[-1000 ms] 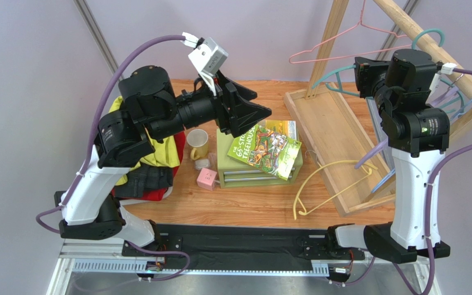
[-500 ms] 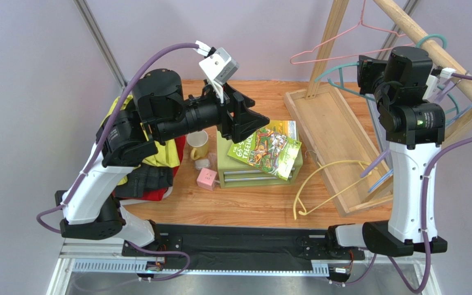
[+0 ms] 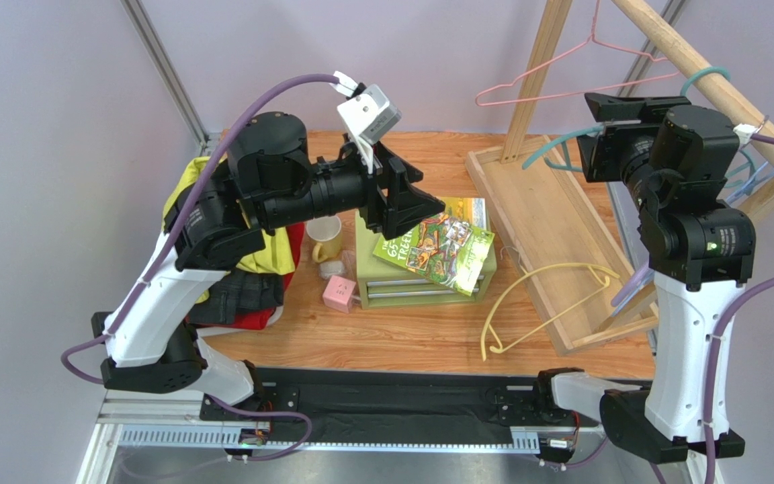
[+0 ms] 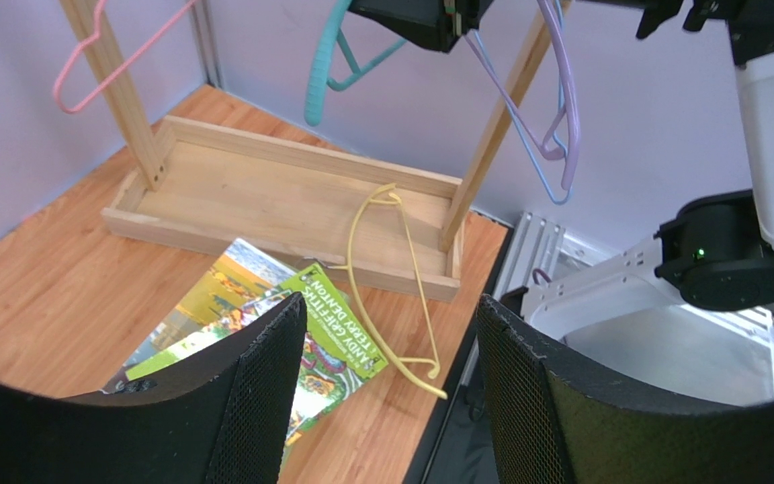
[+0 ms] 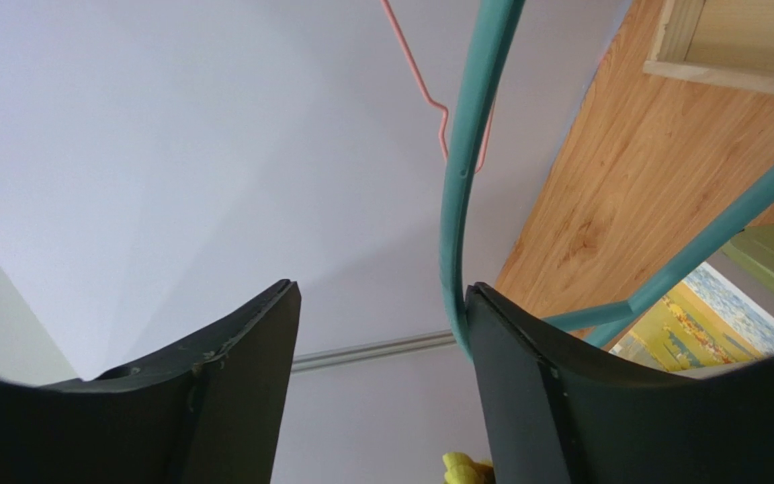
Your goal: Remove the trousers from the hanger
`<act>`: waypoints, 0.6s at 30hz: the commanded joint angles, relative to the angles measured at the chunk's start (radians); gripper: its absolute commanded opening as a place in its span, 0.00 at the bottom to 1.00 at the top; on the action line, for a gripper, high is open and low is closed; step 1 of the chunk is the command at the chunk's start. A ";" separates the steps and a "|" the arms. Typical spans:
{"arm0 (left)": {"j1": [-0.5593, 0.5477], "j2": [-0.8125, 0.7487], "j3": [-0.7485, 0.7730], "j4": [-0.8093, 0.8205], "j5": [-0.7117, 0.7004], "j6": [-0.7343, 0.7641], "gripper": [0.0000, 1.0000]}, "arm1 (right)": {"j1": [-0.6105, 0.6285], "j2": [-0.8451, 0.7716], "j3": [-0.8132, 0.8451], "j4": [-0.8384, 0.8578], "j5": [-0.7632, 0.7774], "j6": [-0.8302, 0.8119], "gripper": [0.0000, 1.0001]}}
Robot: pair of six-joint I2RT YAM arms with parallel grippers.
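The trousers (image 3: 256,258) lie heaped at the table's left side behind my left arm: yellow-green cloth on top, black (image 3: 245,294) and red (image 3: 260,321) below. A scrap of the yellow-green shows in the right wrist view (image 5: 462,470). A bare teal hanger (image 3: 561,143) hangs from the wooden rail (image 3: 699,73). My right gripper (image 3: 595,139) is open around it, and the teal rod (image 5: 462,192) touches the inner face of one finger (image 5: 522,373). My left gripper (image 3: 431,207) hovers open and empty above the book (image 4: 250,313).
A yellow hanger (image 3: 542,303) lies half in the rack's wooden base tray (image 3: 537,207). Pink (image 3: 563,91) and purple-blue hangers (image 3: 754,173) hang on the rail. A green box (image 3: 391,287) carrying the book, a yellow mug (image 3: 324,236) and a pink cube (image 3: 339,292) stand mid-table.
My right gripper has gone from shut to open at the teal hanger, and that arm has shifted right. The left arm has reached a little further right.
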 commanded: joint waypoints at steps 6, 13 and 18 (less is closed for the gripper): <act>0.003 -0.015 -0.109 -0.025 0.150 -0.028 0.66 | -0.003 -0.044 0.151 -0.231 -0.115 -0.113 0.87; -0.015 -0.046 -0.282 -0.018 0.221 -0.075 0.59 | -0.003 -0.092 0.154 -0.358 -0.236 -0.234 0.93; -0.038 -0.098 -0.405 0.047 0.268 -0.149 0.55 | -0.003 -0.127 0.125 -0.320 -0.409 -0.379 0.94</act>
